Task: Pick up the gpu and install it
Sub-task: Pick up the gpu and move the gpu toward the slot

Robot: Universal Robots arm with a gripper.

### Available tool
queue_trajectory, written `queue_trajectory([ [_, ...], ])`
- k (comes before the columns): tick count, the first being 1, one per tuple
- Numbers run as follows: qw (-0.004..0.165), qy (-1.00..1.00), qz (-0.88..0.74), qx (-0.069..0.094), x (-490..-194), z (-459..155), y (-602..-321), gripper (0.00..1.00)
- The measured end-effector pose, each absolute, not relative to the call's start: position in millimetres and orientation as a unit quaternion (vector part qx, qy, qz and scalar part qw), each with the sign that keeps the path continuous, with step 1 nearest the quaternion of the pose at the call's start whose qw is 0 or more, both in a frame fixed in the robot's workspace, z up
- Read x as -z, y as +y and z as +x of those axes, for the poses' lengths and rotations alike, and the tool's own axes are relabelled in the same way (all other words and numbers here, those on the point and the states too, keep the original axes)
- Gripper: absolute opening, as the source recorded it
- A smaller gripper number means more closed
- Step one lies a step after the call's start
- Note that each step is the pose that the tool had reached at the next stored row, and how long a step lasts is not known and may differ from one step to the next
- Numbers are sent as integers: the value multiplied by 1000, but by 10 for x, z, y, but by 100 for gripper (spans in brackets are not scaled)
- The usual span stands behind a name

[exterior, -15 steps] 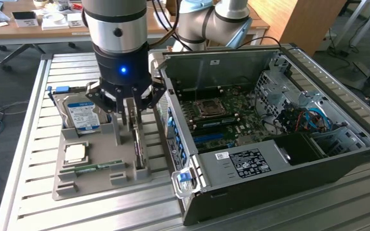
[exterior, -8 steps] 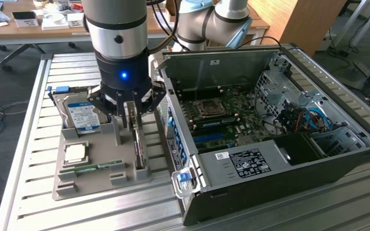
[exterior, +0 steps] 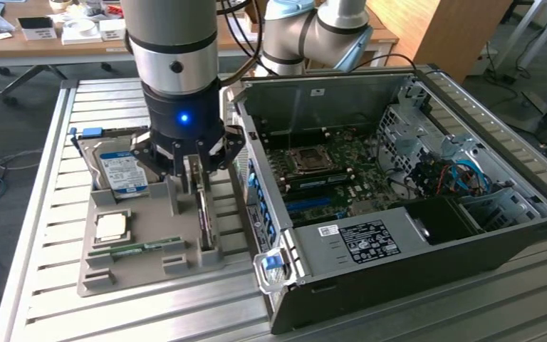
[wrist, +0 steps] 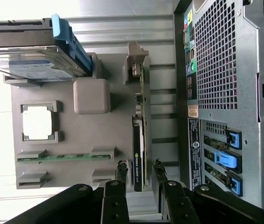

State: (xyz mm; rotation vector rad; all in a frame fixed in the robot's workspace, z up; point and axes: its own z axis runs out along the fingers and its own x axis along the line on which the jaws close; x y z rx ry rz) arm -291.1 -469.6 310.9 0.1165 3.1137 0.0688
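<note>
The gpu is a thin black card standing on edge in a slot of the grey holder tray, beside the open computer case. My gripper hangs straight over the near end of the card. In the wrist view the gpu runs between my two fingertips, and the gripper is open, with a small gap on each side of the card. The motherboard lies bare inside the case, with blue slots near its front.
The tray also holds a silver hard drive with a blue-white label, a processor chip and a green memory stick. The case's rear panel stands close beside the card. The slatted metal table extends around them.
</note>
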Motion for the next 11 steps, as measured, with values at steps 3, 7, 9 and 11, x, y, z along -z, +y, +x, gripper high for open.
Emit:
queue_trajectory([
  [3,12,999,37,-22,-3075,-2910,-4695,36],
  [7,12,999,37,-22,-3026,-2910,-4695,36],
  [9,13,999,37,-22,-3009,-2910,-4696,36],
  [11,12,999,37,-22,-3009,-2911,-4696,36],
])
